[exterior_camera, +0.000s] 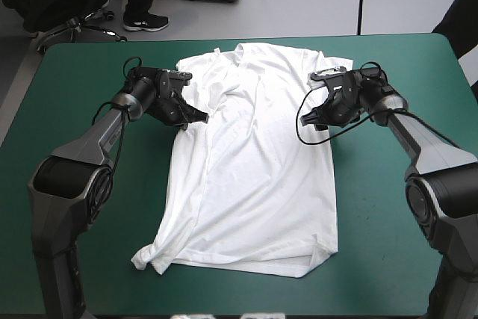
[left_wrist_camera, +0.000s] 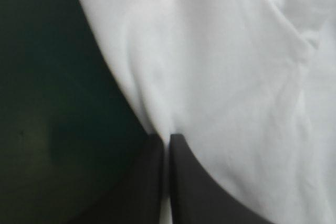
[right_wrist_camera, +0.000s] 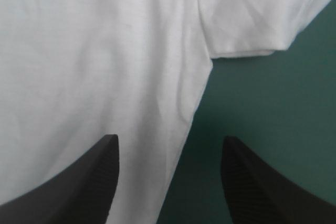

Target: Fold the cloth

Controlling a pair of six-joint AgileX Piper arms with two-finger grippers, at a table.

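The white T-shirt (exterior_camera: 250, 162) lies spread on the teal-green cover, collar toward the far edge, hem wrinkled toward the near edge. My left gripper (exterior_camera: 199, 116) is at the shirt's left side, below the left sleeve; in the left wrist view its black fingers (left_wrist_camera: 184, 182) are all but shut, a fold of the T-shirt (left_wrist_camera: 220, 66) pinched between them. My right gripper (exterior_camera: 306, 119) is at the shirt's right edge, just below the right sleeve (right_wrist_camera: 257, 19). It (right_wrist_camera: 169, 150) stands open, the side edge of the T-shirt (right_wrist_camera: 105, 66) lying between its fingers.
Bare teal-green cover (exterior_camera: 388, 207) surrounds the shirt on both sides and toward the near edge. The shirt's lower left corner (exterior_camera: 149, 259) is bunched and turned over.
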